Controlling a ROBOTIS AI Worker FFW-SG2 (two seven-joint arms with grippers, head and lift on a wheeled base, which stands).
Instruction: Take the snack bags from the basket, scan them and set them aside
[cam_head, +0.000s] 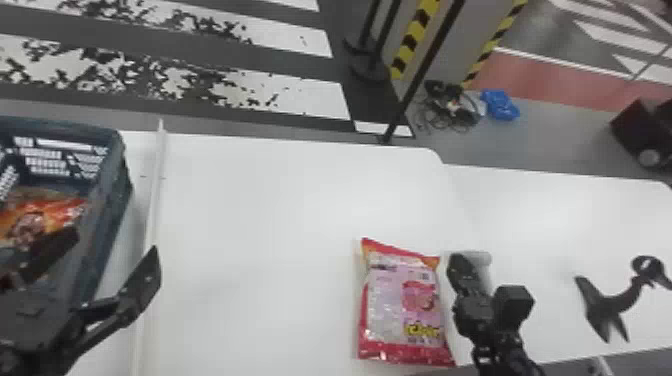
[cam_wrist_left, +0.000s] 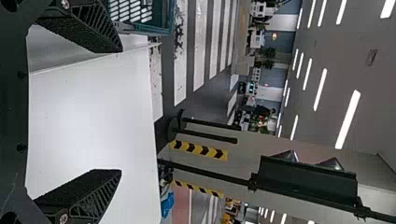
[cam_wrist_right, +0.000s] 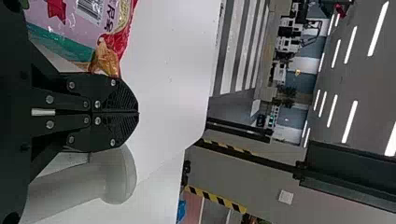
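Note:
The dark blue basket (cam_head: 107, 215) stands at the head view's left, an orange-red snack bag (cam_head: 45, 212) inside it. My left gripper (cam_head: 112, 240) is open at the basket's near right, one finger over the basket and the other outside its wall. In the left wrist view, nothing lies between the fingers of the left gripper (cam_wrist_left: 121, 111); the basket (cam_wrist_left: 163, 18) is beyond one finger. A pink and red snack bag (cam_head: 400, 300) lies flat on the table. Right of it is my right gripper (cam_head: 457, 257), and in the right wrist view the right gripper (cam_wrist_right: 138, 113) is shut, the bag (cam_wrist_right: 70, 21) beside it.
A white rounded object (cam_wrist_right: 116, 175) is beside the right gripper. A black curved stand (cam_head: 610, 302) is on the table's right part. A thin white strip (cam_head: 155, 200) runs along the white table (cam_head: 260, 210) near the basket. Poles (cam_head: 425, 70) stand behind the table.

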